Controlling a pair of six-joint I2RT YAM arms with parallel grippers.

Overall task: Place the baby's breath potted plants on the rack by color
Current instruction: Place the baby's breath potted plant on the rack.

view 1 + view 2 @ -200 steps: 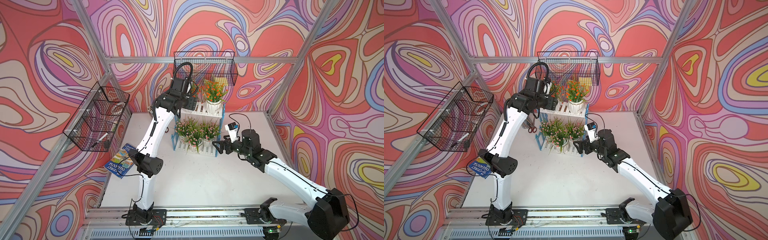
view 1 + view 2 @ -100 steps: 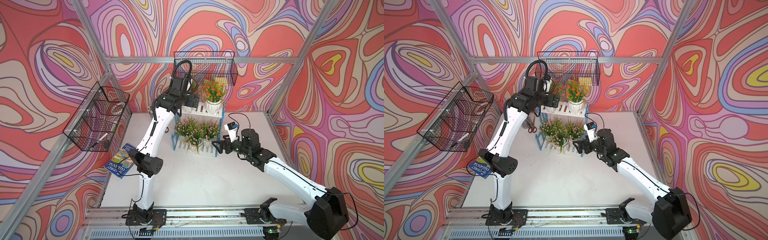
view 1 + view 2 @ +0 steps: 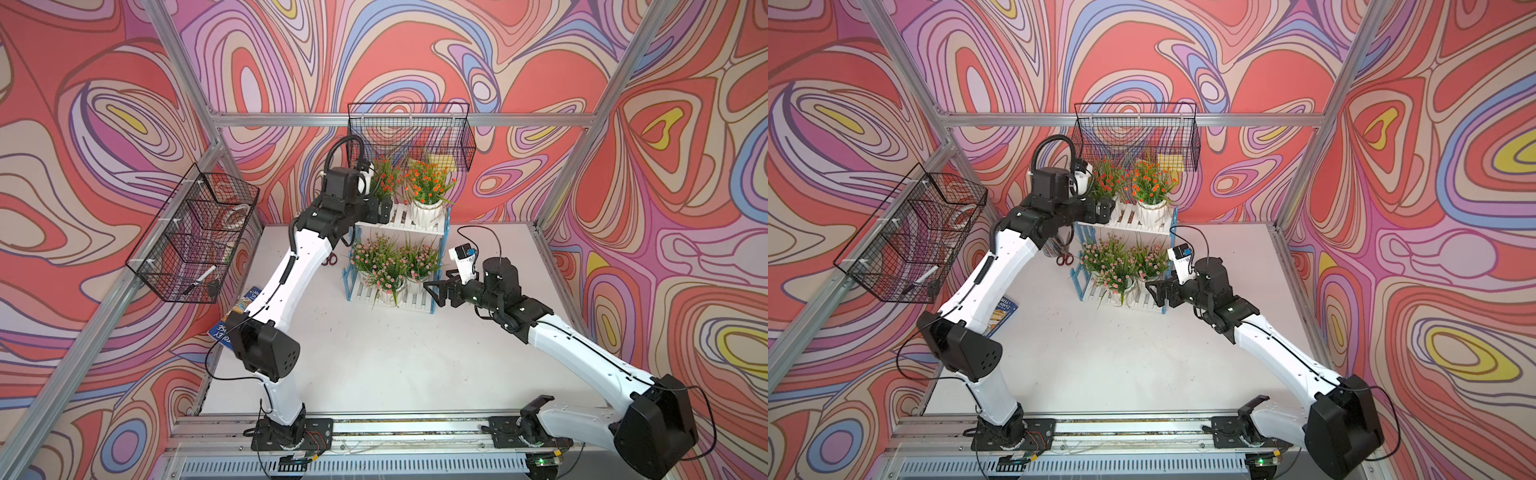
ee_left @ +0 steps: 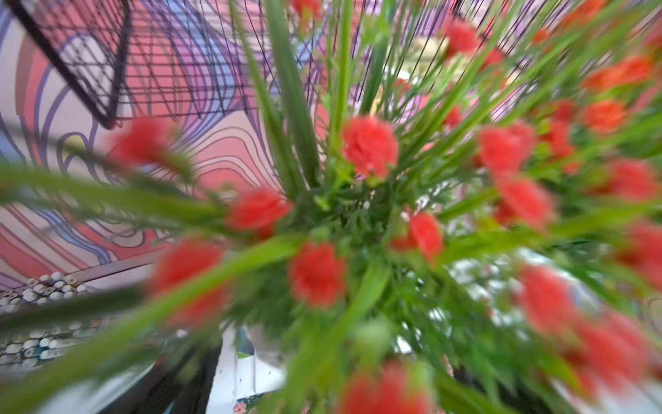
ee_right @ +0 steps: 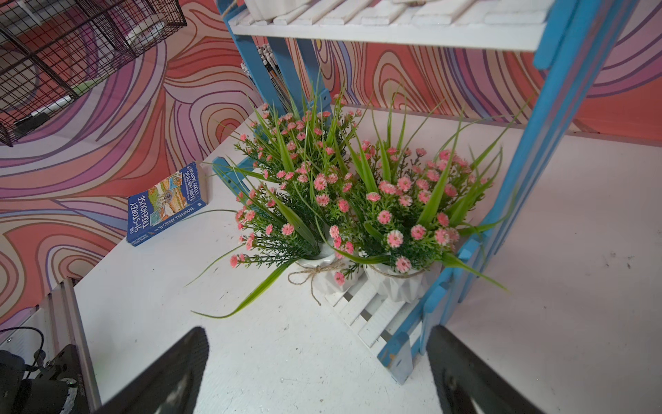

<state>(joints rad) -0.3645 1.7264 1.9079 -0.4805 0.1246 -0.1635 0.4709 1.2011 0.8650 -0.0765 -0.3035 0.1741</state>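
The rack (image 3: pixel 444 232) stands at the table's back middle. Its top shelf carries two orange-red baby's breath potted plants (image 3: pixel 428 187) (image 3: pixel 384 183). Three pink ones (image 3: pixel 390 266) crowd the bottom shelf, also seen in the right wrist view (image 5: pixel 404 208). My left gripper (image 3: pixel 383 208) is at the top shelf's left end, under the left orange-red plant, and covers its pot. Blurred red flowers (image 4: pixel 369 147) fill the left wrist view and hide the jaws. My right gripper (image 3: pixel 434 289) (image 5: pixel 315 376) is open and empty, low beside the rack's front right post (image 5: pixel 394 358).
A black wire basket (image 3: pixel 409 133) hangs on the back wall just above the rack. Another basket (image 3: pixel 195 241) hangs on the left wall. A blue book (image 3: pixel 232 316) (image 5: pixel 164 204) lies at the table's left edge. Red scissors (image 3: pixel 1065 258) lie behind the left arm.
The left gripper has shifted slightly at the top shelf's left end. The right arm and the plants have not moved.
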